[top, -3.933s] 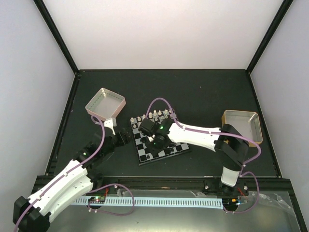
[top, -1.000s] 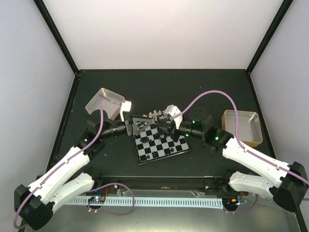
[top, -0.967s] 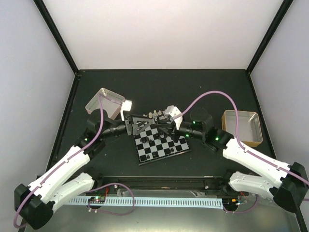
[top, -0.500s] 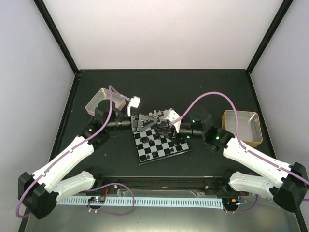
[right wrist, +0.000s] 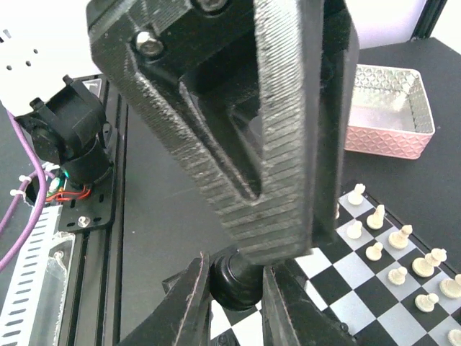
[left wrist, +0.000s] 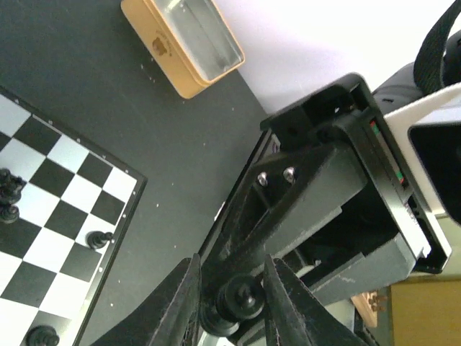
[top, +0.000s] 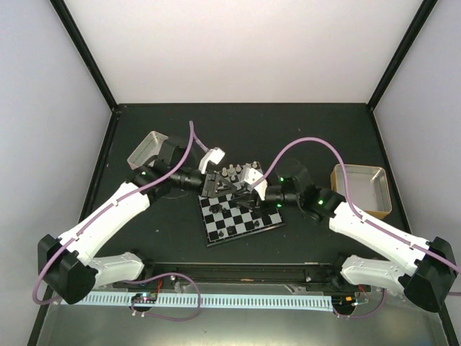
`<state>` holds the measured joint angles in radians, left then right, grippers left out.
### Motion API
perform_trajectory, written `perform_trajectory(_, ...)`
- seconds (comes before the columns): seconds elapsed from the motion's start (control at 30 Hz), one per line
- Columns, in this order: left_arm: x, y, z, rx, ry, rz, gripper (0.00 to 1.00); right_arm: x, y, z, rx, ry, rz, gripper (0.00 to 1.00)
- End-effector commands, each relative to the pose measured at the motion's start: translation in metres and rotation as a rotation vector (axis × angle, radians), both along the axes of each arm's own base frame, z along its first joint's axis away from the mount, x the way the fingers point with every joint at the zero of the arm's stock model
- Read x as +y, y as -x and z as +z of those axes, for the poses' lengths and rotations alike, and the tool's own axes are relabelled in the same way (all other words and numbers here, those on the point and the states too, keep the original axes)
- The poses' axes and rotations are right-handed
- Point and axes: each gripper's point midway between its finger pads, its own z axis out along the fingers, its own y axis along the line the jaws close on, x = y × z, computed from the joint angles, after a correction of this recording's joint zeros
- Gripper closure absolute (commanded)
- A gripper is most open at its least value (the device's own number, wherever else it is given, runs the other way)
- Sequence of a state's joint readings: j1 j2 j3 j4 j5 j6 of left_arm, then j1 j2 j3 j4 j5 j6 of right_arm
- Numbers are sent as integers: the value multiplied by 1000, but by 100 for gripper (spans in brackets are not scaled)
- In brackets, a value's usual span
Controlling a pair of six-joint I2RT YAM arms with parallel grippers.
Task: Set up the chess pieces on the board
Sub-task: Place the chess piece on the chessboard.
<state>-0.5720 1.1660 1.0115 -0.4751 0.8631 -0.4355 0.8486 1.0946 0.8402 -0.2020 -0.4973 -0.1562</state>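
The board [top: 241, 216] lies mid-table, with cream chess pieces [top: 232, 171] along its far edge and a few black ones [left wrist: 99, 238] on its squares. Both grippers meet above the board's far half. My right gripper [right wrist: 235, 288] is shut on a black chess piece [right wrist: 234, 285]. My left gripper [left wrist: 232, 303] comes in from the other side. Its fingers stand against both flanks of the same black piece [left wrist: 241, 303]. From above, the left gripper [top: 225, 184] and right gripper [top: 240, 189] hide the piece.
A pink-sided metal tray [top: 148, 150] stands at the back left, partly under the left arm, and is empty in the right wrist view [right wrist: 385, 108]. A tan tray [top: 360, 187] stands at the right. Purple cables arc over both arms.
My left arm has swung right from beside the pink tray to over the board. Its jaws have narrowed round the piece held by the right gripper, which has hardly moved.
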Motion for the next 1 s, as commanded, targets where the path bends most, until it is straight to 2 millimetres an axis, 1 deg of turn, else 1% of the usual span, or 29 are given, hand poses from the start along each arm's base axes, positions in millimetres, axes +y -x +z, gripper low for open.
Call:
perform_trajectory(0.0, 0, 12, 4, -15, -20, -75, 75, 2, -4, 12, -32, -2, -3, 84)
perform_trajectory(0.07, 0, 12, 3, -16, -24, -80, 79, 2, -5, 12, -30, 2, -5, 84)
perform_trajectory(0.23, 0, 13, 4, -29, -24, -90, 95, 2, -7, 9, -17, 14, -20, 84)
perform_trajectory(0.27, 0, 13, 4, -28, -25, -91, 98, 2, -8, 9, -12, 12, -29, 82)
perform_trajectory(0.3, -1, 13, 3, -29, -26, -92, 98, 2, -10, 9, -3, 9, -41, 78)
perform_trajectory(0.37, 0, 12, 3, -30, -27, -86, 98, 0, -11, 11, 10, 3, -63, 66)
perform_trajectory(0.43, 0, 10, 2, -40, -30, -68, 99, -3, -14, 13, 33, 0, -101, 48)
perform_trajectory(0.5, 3, 5, -2, -54, -50, -26, 98, -8, -14, 15, 55, -13, -135, 35)
perform_trajectory(0.57, 7, -1, -9, -70, -79, 23, 98, -15, -10, 16, 83, -30, -162, 25)
perform_trajectory(0.6, 9, -6, -12, -85, -97, 54, 98, -19, -9, 18, 98, -46, -182, 22)
perform_trajectory(0.7, 17, -19, -31, -113, -175, 166, 99, -36, -11, 18, 144, -75, -292, 20)
perform_trajectory(0.77, 22, -27, -47, -128, -236, 246, 98, -53, -17, 17, 200, -92, -415, 20)
perform_trajectory(0.83, 26, -34, -62, -159, -306, 310, 98, -77, -29, 14, 235, -105, -591, 19)
perform_trajectory(0.87, 23, -33, -66, -182, -330, 319, 98, -91, -35, 9, 262, -107, -690, 19)
perform_trajectory(0.9, 20, -31, -71, -208, -352, 321, 98, -106, -43, 3, 282, -110, -797, 19)
perform_trajectory(0.97, 8, -28, -76, -253, -364, 320, 98, -134, -52, -18, 330, -93, -995, 19)
